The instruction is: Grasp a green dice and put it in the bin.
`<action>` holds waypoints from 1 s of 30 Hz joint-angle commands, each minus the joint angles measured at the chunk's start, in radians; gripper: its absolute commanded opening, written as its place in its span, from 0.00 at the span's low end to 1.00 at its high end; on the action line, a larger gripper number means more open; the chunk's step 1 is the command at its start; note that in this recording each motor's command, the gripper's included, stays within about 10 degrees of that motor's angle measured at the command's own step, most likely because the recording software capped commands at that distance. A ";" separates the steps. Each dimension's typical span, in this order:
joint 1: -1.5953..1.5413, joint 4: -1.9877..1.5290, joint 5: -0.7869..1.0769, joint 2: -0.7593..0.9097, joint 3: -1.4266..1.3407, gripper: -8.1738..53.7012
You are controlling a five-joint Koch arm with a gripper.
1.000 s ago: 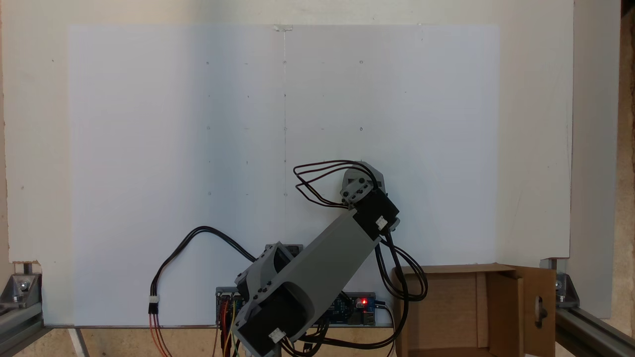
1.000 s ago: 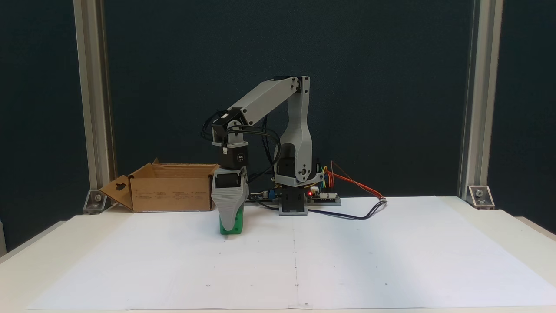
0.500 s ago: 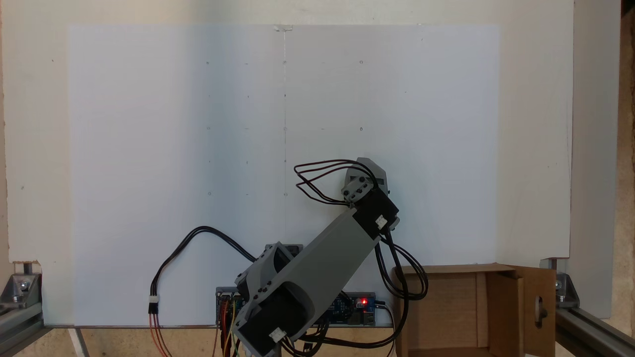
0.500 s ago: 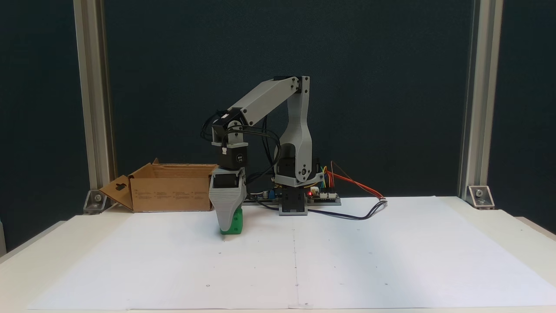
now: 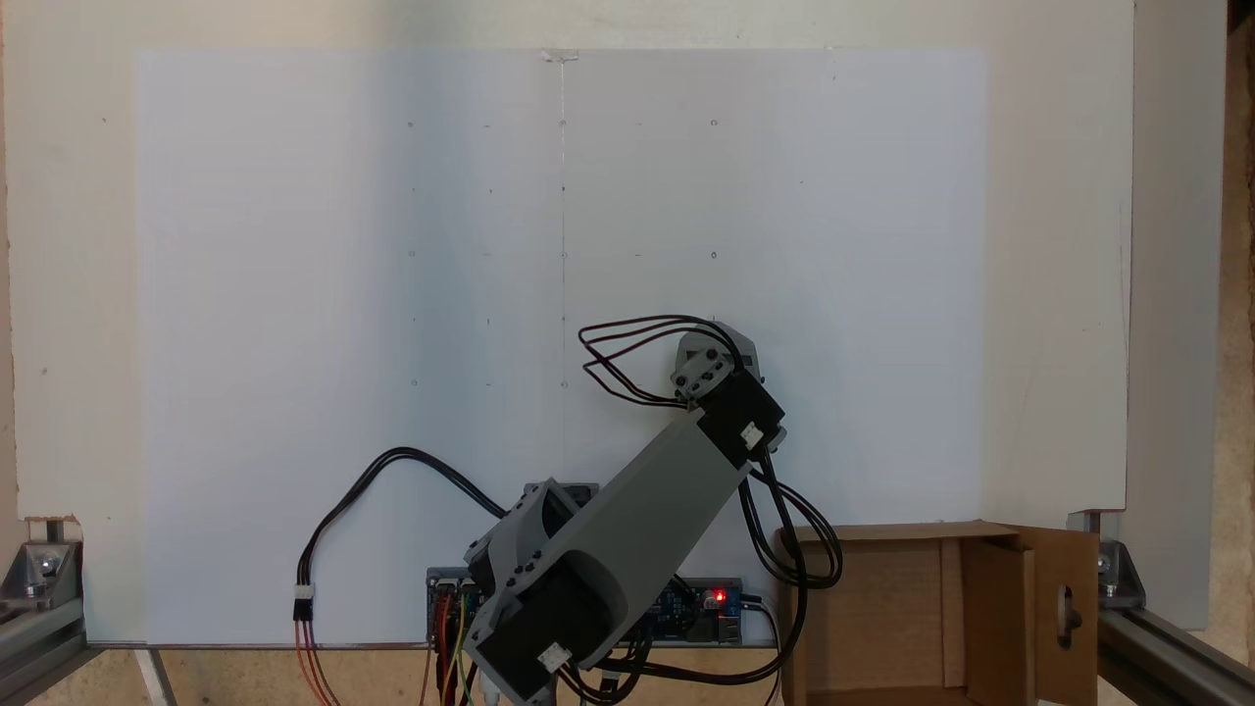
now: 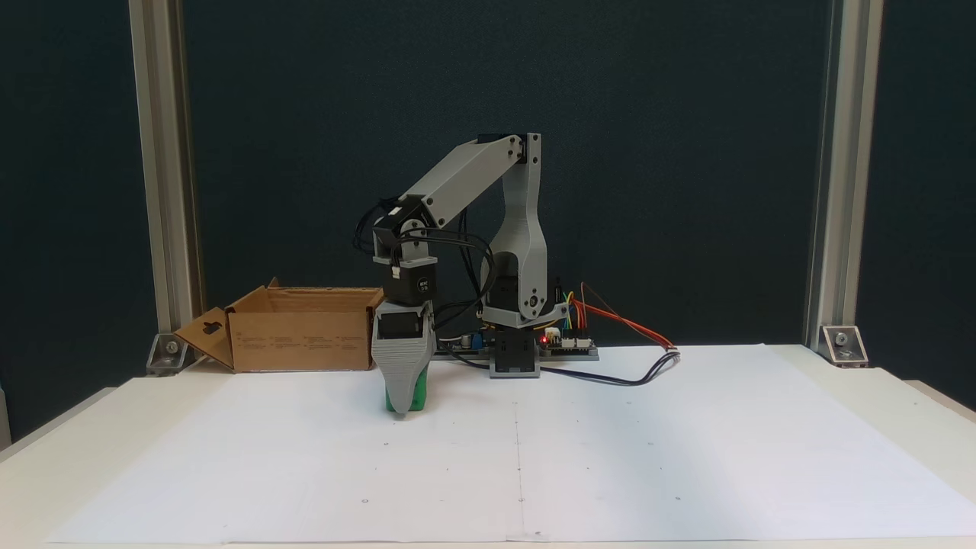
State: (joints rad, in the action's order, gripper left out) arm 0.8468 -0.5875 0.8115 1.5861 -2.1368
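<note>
Side-on fixed view: the gripper (image 6: 404, 396) pointed straight down at the white paper sheet (image 6: 610, 450) covering the surface (image 6: 46, 473). The green dice (image 6: 409, 396) sat on the sheet directly at the fingers (image 6: 402, 377), its green faces showing beside and below the grey fingertip. One finger lay behind the other in this view, and the arm hid them from above, so whether they were clenched on the dice or merely around it could not be told. As a near-cube, the dice offered no long axis to align with. The bin (image 6: 301, 328) stood behind and to the left of the fingers in this view, well apart, its left end flap leaning outward; from above it appeared at lower right (image 5: 882, 588). Judged from this layout, transfer required lifting above the near flap; bare sheet lay on every other side.
</note>
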 commanded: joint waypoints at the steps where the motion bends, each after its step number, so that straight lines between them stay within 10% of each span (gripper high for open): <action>1: 0.000 0.012 -0.051 0.005 0.018 0.72; 19: 0.008 0.057 -0.051 0.005 0.002 0.64; 30: 0.015 0.086 -0.052 0.008 -0.021 0.33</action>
State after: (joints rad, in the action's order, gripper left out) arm 0.8606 -0.5077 0.8115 1.5892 -2.1644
